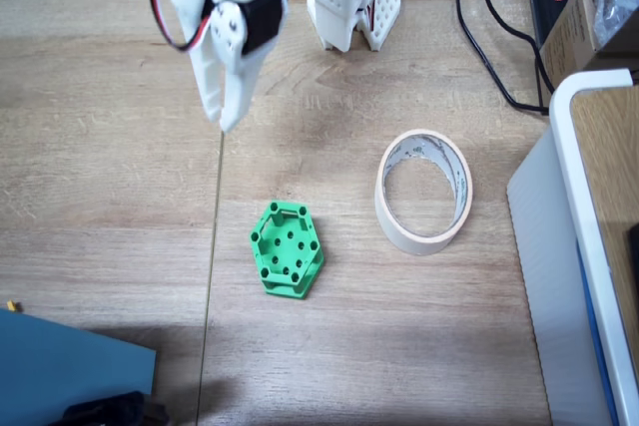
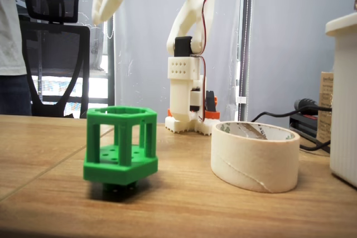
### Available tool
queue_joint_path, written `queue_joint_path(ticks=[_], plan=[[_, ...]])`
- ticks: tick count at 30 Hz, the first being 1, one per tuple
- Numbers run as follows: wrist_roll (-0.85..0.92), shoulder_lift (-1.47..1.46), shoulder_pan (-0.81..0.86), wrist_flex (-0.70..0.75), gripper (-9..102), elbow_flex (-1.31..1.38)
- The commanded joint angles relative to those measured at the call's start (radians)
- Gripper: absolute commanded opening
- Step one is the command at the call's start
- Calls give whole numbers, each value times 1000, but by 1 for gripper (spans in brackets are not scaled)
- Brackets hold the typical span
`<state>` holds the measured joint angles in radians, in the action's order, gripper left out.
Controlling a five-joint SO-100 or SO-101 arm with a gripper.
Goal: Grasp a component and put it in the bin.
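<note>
The green hexagonal component (image 1: 288, 249) stands on the wooden table, its holed face showing from above; from the side the component (image 2: 120, 146) stands alone, untouched. To its right, a short gap away, lies the bin, a cream ring of masking tape (image 1: 391, 209) (image 2: 254, 160), hollow and with nothing inside. My white gripper (image 1: 222, 119) hangs high above the table, behind and left of the component. Seen from the side, the gripper (image 2: 99, 20) has its fingertips converging with nothing between them.
The arm's base (image 1: 351, 2) (image 2: 187, 98) stands at the back of the table. A large white-edged box (image 1: 589, 197) (image 2: 343, 98) fills the right side. Black cables (image 1: 489, 37) run back right. A blue object (image 1: 70, 371) lies at the front left corner.
</note>
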<state>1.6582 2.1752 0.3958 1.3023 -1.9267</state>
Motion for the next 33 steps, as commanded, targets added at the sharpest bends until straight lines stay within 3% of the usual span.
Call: queue_joint_path(ticks=[1, 11, 24, 33], plan=[[-9, -48, -11, -12, 10, 81], [-8, -176, -18, -12, 15, 77], [-11, -302, -218, -12, 16, 95], [-11, -314, -221, -14, 16, 153]])
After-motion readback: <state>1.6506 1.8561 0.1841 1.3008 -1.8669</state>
